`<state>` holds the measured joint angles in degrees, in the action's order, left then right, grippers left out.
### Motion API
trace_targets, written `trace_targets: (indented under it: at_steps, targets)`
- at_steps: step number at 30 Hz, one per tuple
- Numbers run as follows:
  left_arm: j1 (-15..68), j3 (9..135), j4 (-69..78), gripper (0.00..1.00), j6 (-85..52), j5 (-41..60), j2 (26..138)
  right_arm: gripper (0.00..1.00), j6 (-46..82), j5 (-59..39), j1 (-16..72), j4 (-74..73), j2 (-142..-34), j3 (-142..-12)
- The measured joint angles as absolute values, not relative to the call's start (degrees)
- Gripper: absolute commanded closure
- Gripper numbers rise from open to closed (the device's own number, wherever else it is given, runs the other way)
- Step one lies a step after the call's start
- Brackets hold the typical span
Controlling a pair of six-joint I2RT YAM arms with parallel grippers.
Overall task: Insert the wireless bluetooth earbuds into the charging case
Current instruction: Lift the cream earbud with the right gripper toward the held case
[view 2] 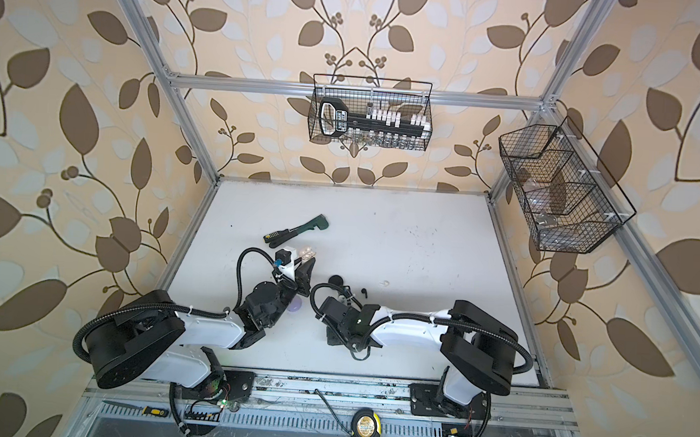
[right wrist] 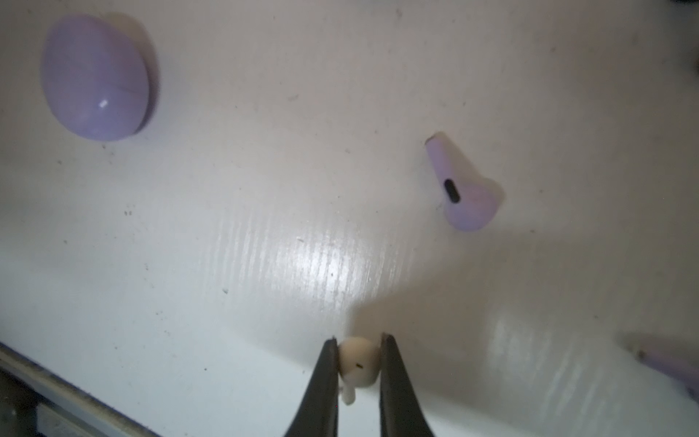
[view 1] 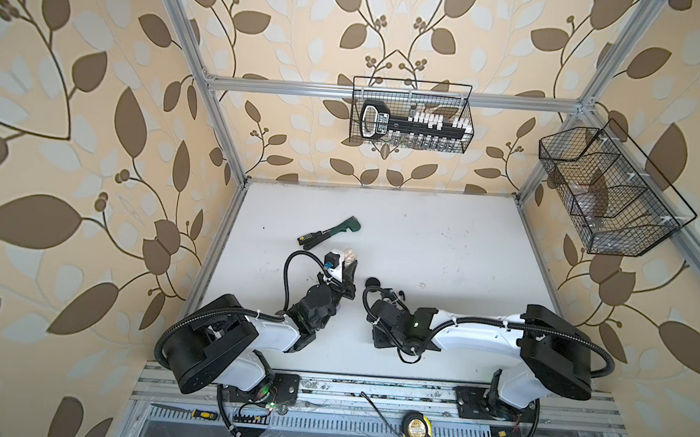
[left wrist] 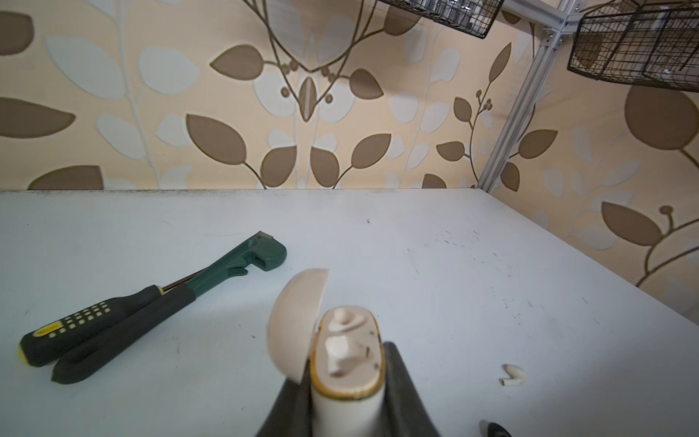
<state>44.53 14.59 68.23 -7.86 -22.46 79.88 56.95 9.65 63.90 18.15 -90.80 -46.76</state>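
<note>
My left gripper (left wrist: 346, 382) is shut on the white charging case (left wrist: 346, 393) and holds it upright. Its lid (left wrist: 295, 325) is swung open; I cannot tell whether anything sits in its sockets. In the top right view the case (view 1: 350, 255) (view 2: 308, 253) is left of centre. My right gripper (right wrist: 358, 340) is low over the table, shut on a white earbud (right wrist: 358, 363) whose stem points back toward the wrist. Another white earbud (left wrist: 512, 374) (view 1: 421, 285) lies loose on the table. A lilac earbud (right wrist: 465, 189) lies beyond the right fingertips. A black earbud (view 2: 364, 290) lies beside the right wrist.
A closed lilac case (right wrist: 94, 75) (view 2: 295, 305) rests between the arms, and a round black case (view 1: 373, 282) lies near the right wrist. A green wrench with a screwdriver (view 1: 330, 233) lies behind the left gripper. Wire baskets (view 1: 411, 115) (view 1: 608, 193) hang on the frame.
</note>
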Motion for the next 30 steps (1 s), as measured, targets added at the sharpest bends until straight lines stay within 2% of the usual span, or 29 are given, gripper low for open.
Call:
trace_targets:
  at_steps: [19, 30]
  targets:
    - [44.53, 14.61, 76.2, 1.0, -8.6, -11.79, 86.65, 0.96, 59.2, 9.67, 54.65, 12.01, -82.87, -41.74]
    - [44.53, 16.99, 76.62, 1.0, -9.63, -2.9, 90.15, 0.93, 59.35, 15.03, 49.93, 13.1, -72.82, -41.17]
